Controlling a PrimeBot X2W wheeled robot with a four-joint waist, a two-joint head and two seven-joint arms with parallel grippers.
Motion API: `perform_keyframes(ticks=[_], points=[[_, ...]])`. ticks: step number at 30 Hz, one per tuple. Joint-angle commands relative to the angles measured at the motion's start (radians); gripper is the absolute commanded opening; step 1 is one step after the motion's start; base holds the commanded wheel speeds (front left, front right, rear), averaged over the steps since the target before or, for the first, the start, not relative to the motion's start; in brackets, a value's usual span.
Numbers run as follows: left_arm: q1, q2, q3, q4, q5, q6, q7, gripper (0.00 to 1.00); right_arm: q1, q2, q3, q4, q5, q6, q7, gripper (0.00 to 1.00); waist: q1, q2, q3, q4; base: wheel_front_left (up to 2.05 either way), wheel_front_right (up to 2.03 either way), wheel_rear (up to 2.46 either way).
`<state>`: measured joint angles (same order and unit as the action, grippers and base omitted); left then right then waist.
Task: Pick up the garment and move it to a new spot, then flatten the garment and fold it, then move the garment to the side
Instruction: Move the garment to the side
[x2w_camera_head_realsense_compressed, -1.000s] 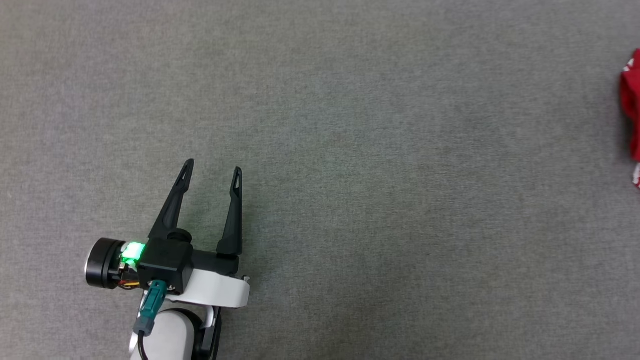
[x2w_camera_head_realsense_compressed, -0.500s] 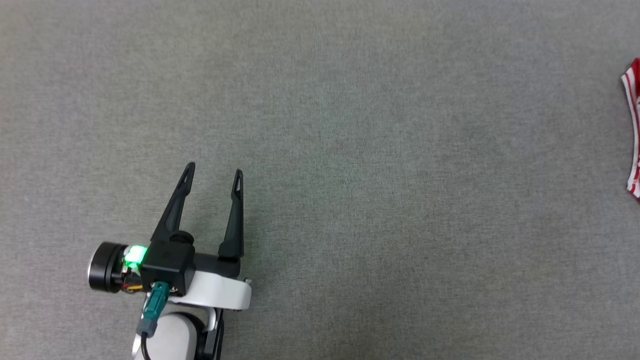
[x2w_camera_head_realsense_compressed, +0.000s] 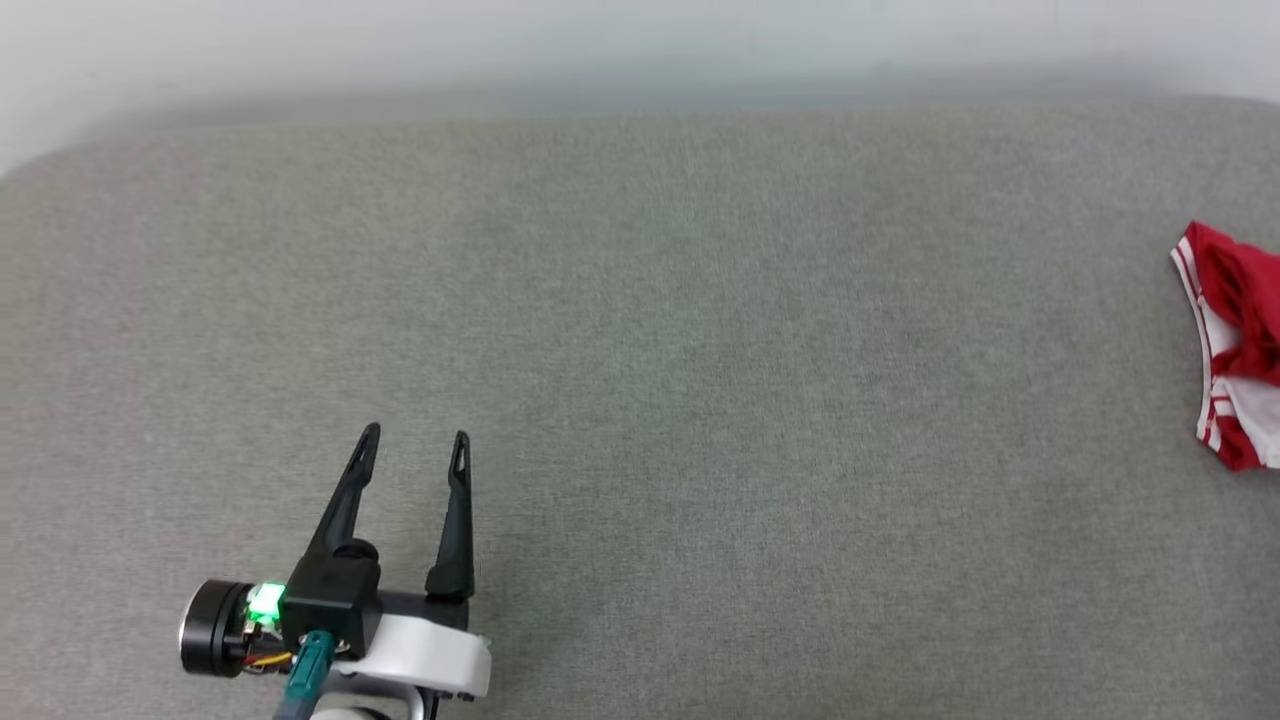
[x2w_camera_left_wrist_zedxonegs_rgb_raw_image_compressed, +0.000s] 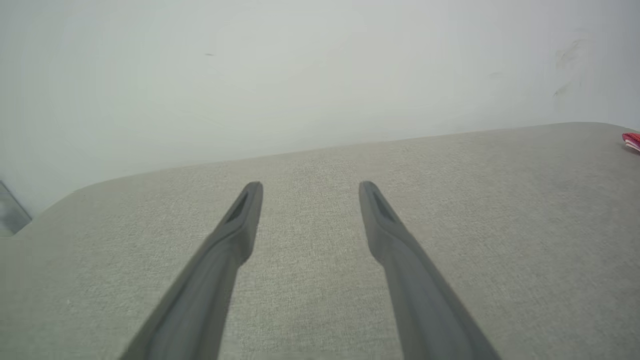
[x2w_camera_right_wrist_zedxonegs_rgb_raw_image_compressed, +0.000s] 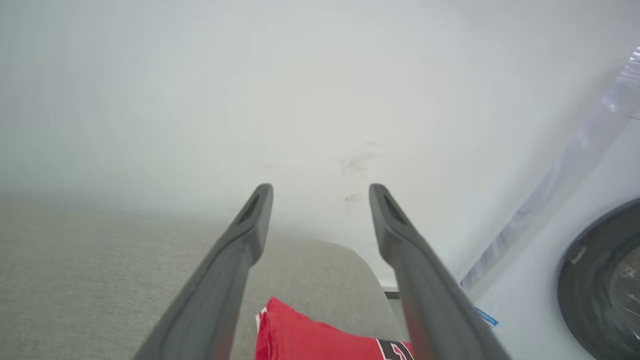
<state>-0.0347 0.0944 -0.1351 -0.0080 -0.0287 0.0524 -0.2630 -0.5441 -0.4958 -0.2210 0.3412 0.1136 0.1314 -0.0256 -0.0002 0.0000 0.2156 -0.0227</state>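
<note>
Grey woven cloth covers the surface (x2w_camera_head_realsense_compressed: 700, 350) in the head view. The left gripper (x2w_camera_head_realsense_compressed: 416, 434) sits at lower left with a green light (x2w_camera_head_realsense_compressed: 266, 603) on its wrist, its jaws spread wide and empty. The garment (x2w_camera_head_realsense_compressed: 1245, 300), red with white and striped trim, lies bunched at the right edge, well apart from it.

In the left wrist view, the left gripper (x2w_camera_left_wrist_zedxonegs_rgb_raw_image_compressed: 309, 187) stands open over bare cloth, and the garment (x2w_camera_left_wrist_zedxonegs_rgb_raw_image_compressed: 631, 141) is a red speck far right.

In the right wrist view, the right gripper (x2w_camera_right_wrist_zedxonegs_rgb_raw_image_compressed: 320, 192) is spread wide, holding nothing. The garment (x2w_camera_right_wrist_zedxonegs_rgb_raw_image_compressed: 310, 335) lies below, between its fingers. The black, white-outlined lettering (x2w_camera_right_wrist_zedxonegs_rgb_raw_image_compressed: 395, 350) is cut off and unreadable. A dark round rim (x2w_camera_right_wrist_zedxonegs_rgb_raw_image_compressed: 600, 280) shows at right.
</note>
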Motion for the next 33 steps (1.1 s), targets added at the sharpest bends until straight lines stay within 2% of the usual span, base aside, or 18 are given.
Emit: perform_keyframes(ticks=[1, 9, 17, 24, 27, 33], points=[[0.021, 0.005, 0.006, 0.005, -0.002, -0.002, -0.002, 1.00, 0.040, 0.053, -0.005, -0.055, -0.014, -0.002, -0.037, 1.00, 0.0002, 0.0000, -0.044, 0.020, 0.00, 0.00, 0.00], [0.058, 0.009, 0.016, 0.018, -0.007, -0.010, -0.002, 1.00, 0.179, 0.230, 0.050, -0.231, -0.010, -0.002, -0.155, 1.00, 0.0002, 0.0000, -0.127, 0.062, 0.00, 0.00, 0.00], [0.095, 0.004, 0.020, 0.034, -0.013, -0.015, -0.002, 1.00, 0.354, 0.334, 0.134, -0.244, 0.026, -0.002, -0.209, 1.00, 0.0002, 0.0000, -0.191, 0.102, 0.00, 0.00, 0.00], [0.119, 0.001, 0.035, 0.048, -0.025, -0.012, -0.002, 1.00, 0.483, 0.379, 0.173, -0.188, 0.054, -0.002, -0.230, 1.00, 0.0002, 0.0000, -0.220, 0.112, 0.00, 0.00, 0.00], [0.129, -0.001, 0.042, 0.056, -0.028, -0.017, -0.002, 1.00, 0.518, 0.395, 0.159, -0.175, 0.068, -0.001, -0.236, 1.00, 0.0002, 0.0000, -0.229, 0.115, 0.00, 0.00, 0.00], [0.148, -0.004, 0.057, 0.062, -0.036, -0.024, -0.002, 1.00, 0.584, 0.412, 0.144, -0.232, 0.073, -0.001, -0.239, 1.00, 0.0002, 0.0000, -0.249, 0.117, 0.00, 0.00, 0.00]])
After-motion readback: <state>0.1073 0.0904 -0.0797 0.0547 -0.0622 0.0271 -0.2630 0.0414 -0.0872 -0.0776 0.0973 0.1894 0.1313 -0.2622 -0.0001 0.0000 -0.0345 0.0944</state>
